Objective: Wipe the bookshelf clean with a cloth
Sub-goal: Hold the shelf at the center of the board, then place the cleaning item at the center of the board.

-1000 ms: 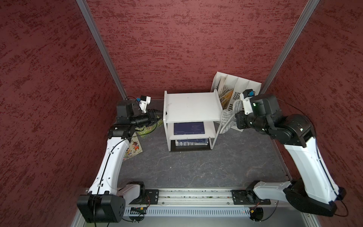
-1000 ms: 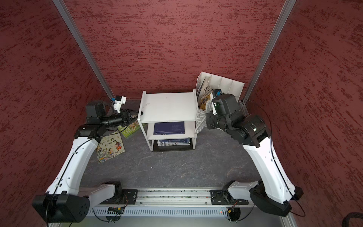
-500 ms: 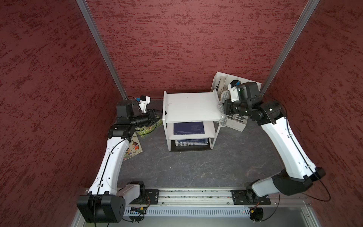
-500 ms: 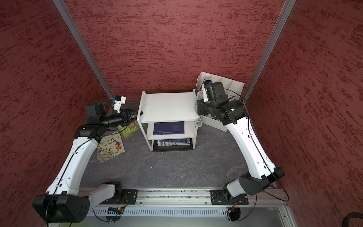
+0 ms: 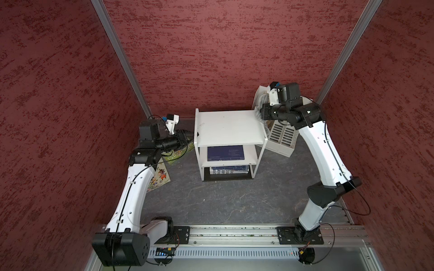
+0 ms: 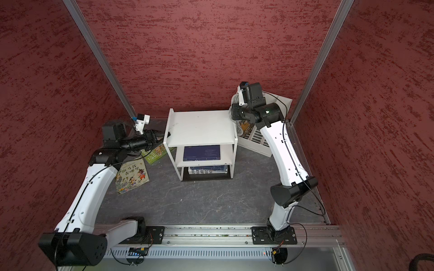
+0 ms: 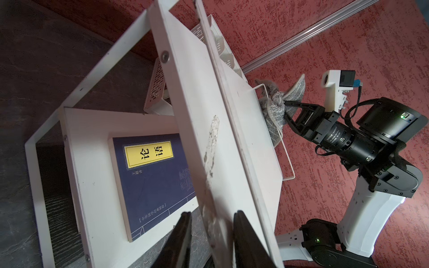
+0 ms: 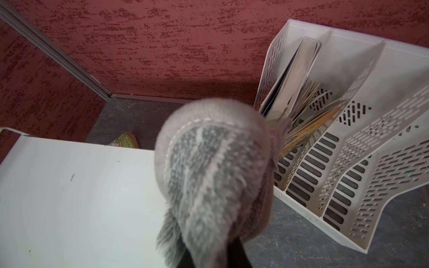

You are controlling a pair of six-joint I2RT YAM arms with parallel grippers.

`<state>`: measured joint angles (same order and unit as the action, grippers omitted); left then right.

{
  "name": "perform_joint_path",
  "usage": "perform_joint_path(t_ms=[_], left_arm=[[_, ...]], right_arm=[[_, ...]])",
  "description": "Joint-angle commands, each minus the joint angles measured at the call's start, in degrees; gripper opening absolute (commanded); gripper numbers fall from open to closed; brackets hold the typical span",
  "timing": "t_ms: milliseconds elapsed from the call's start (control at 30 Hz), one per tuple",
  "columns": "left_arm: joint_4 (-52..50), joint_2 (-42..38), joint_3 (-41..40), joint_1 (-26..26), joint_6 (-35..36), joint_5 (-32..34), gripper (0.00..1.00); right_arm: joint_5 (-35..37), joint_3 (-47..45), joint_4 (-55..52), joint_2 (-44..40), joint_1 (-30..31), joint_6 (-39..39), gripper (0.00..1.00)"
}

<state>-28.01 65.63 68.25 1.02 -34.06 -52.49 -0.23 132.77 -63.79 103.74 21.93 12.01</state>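
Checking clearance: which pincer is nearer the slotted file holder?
Right. The right pincer, shut on the cloth, hovers beside the file holder; the left pincer grips the bookshelf's opposite side.

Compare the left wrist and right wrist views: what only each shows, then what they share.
Left wrist only: the blue book on the middle tier, the left gripper astride a panel of the bookshelf, the right gripper shut on the cloth. Right wrist only: a book standing in the file holder, a green book on the floor. Both: the bookshelf's white top, the cloth at its edge, and part of the file holder.
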Motion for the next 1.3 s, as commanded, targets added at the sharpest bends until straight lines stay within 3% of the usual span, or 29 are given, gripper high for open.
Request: perform_joint_path(t_ms=[0,167,433,700,800,1033,1267], left_arm=[[1.70,-0.85,0.93,0.21,0.12,0.39,0.33],[1.70,-0.79,1.08,0.43,0.77,0.79,0.37],[0.63,-2.39,2.67,4.07,3.43,2.75,0.54],[-1.31,-4.95,4.28,8.32,5.33,3.37,0.82],[-2.82,-6.32,3.55,9.77,6.12,7.01,1.00],[-0.82,-7.94,-4.11,13.72,0.76,16.05,1.00],[3.45,-5.56,-13.09,15.59,-6.16,17.66,1.00]], right_arm=[[-5.31,4.65,3.10,4.08,0.51,-1.13,0.00],[-5.05,8.84,3.84,7.94,-0.16,-1.37,0.00],[-1.54,12.99,5.47,8.01,-3.08,-1.19,0.00],[6.65,10.55,-2.40,-2.39,-4.25,-5.00,0.00],[10.18,1.89,-5.13,-10.55,-4.21,-4.78,0.01],[11.74,-34.23,-3.97,-33.73,-4.29,4.27,0.03],[7.78,-69.30,6.28,-46.07,-4.26,16.46,0.05]])
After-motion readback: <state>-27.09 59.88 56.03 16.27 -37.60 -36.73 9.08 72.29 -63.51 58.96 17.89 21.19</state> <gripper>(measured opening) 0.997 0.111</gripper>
